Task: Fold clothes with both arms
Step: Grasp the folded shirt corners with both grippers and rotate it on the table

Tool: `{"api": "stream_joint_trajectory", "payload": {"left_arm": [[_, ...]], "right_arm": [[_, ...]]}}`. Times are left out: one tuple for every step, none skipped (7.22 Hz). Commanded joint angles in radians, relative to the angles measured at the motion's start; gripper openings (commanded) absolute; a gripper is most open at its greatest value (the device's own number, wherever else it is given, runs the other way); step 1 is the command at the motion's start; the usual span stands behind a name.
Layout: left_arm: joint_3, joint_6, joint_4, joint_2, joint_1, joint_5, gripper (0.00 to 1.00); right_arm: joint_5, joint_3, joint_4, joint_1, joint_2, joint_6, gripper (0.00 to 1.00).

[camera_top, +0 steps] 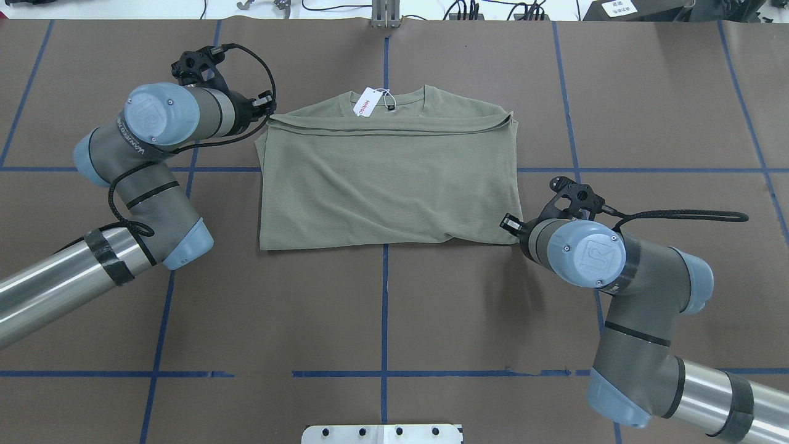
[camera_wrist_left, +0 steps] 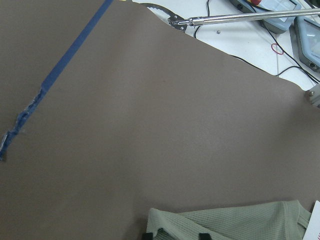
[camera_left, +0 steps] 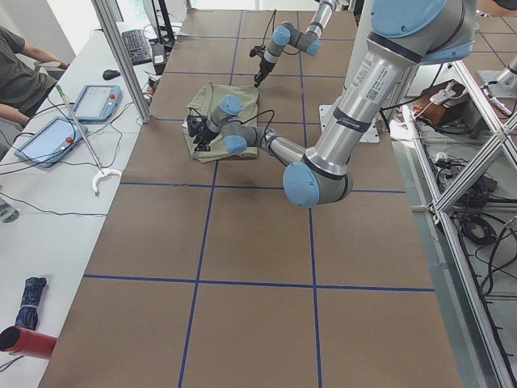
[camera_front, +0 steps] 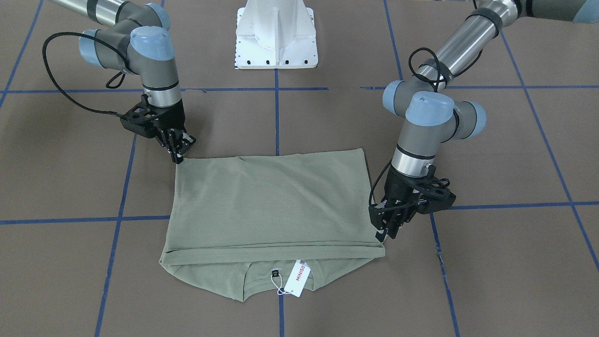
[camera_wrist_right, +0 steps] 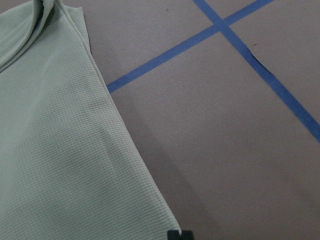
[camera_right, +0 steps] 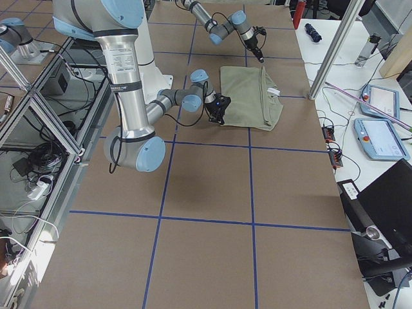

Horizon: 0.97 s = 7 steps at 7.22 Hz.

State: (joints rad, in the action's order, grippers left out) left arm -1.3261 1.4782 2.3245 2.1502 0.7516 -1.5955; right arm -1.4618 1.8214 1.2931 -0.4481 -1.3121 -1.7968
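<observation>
Front-facing view: the shirt (camera_front: 271, 201) lies flat in the middle of the desk (camera_front: 491, 262), folded into a rectangle. Its collar end points away from the robot, and a white hang tag (camera_front: 299, 278) rests on the neckline. The right pincer (camera_front: 178, 157) meets the corner on the robot's side, its tips pressed together on the cloth. The left pincer (camera_front: 384, 234) stands at the end of the folded edge, near the collar.

Overhead: the two arms work diagonal corners. The left one is at the far fold and the right one at the near hem.

Exterior left: I see the near arm's wrist down over the shirt's near edge and the far arm at the other end. The tips are too small to judge here.

Exterior right: the same layout, mirrored.

Left wrist camera: two black fingertips (camera_wrist_left: 203, 235) sit spread apart at the bottom edge, with the shirt's corner lying between them.

Right wrist camera: the tips are closed into one small black block, pinching the very corner of the hem. Blue tape lines (camera_wrist_right: 210, 37) cross the brown desk beside it.
</observation>
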Motion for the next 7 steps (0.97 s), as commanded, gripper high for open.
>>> {"api": "stream_joint_trajectory", "payload": {"left_arm": [[-0.005, 0.002, -0.002, 0.000, 0.000, 0.000, 0.42], [-0.057, 0.004, -0.011, -0.007, 0.000, -0.001, 0.42], [-0.115, 0.007, -0.011, -0.036, -0.003, -0.003, 0.41], [-0.202, 0.032, -0.013, -0.093, -0.014, -0.058, 0.41], [-0.247, 0.059, -0.011, -0.124, -0.014, -0.167, 0.41], [-0.321, 0.056, -0.010, -0.169, -0.014, -0.246, 0.42], [-0.399, 0.054, -0.011, -0.232, -0.015, -0.324, 0.45]], "right_arm": [[0.011, 0.009, 0.002, 0.003, -0.001, 0.000, 0.00], [0.008, 0.071, 0.006, 0.011, -0.031, 0.000, 0.00], [0.005, 0.173, 0.012, 0.049, -0.100, -0.018, 0.00], [0.011, 0.268, 0.012, 0.134, -0.189, -0.085, 0.00], [0.018, 0.338, 0.014, 0.207, -0.240, -0.107, 0.00], [0.017, 0.386, 0.014, 0.274, -0.303, -0.113, 0.00], [0.015, 0.429, 0.014, 0.336, -0.350, -0.145, 0.00]]}}
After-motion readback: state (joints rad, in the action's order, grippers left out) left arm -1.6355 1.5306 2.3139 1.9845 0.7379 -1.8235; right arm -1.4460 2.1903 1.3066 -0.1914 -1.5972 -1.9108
